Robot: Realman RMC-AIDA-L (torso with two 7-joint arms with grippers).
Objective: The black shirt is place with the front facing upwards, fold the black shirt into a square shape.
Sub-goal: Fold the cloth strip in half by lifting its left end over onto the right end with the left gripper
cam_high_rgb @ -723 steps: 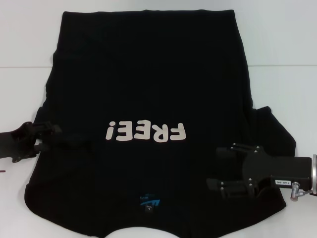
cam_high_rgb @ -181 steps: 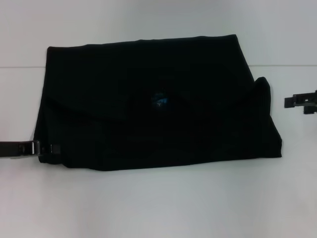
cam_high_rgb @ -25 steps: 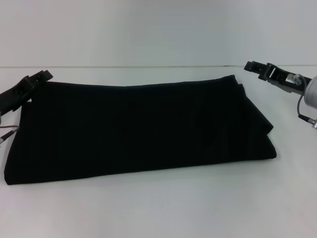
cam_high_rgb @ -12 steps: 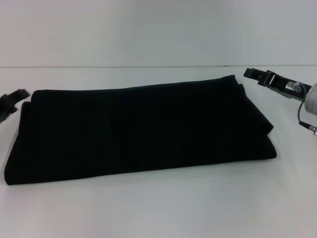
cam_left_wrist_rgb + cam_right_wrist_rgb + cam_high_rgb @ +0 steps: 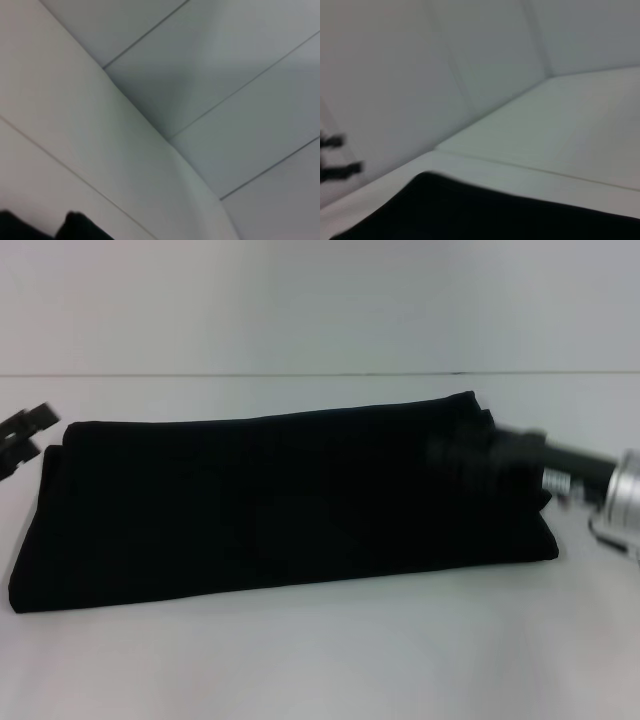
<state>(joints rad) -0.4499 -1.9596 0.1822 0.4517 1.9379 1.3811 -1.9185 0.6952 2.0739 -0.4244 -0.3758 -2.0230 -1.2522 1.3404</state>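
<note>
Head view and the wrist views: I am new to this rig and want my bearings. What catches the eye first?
The black shirt, folded into a long band, lies across the middle of the white table. The right gripper reaches in over the shirt's right end, blurred. The left gripper sits at the left edge of the head view, just off the shirt's far left corner.

Black shirt (image 5: 280, 500) on white table (image 5: 320, 660).
</note>
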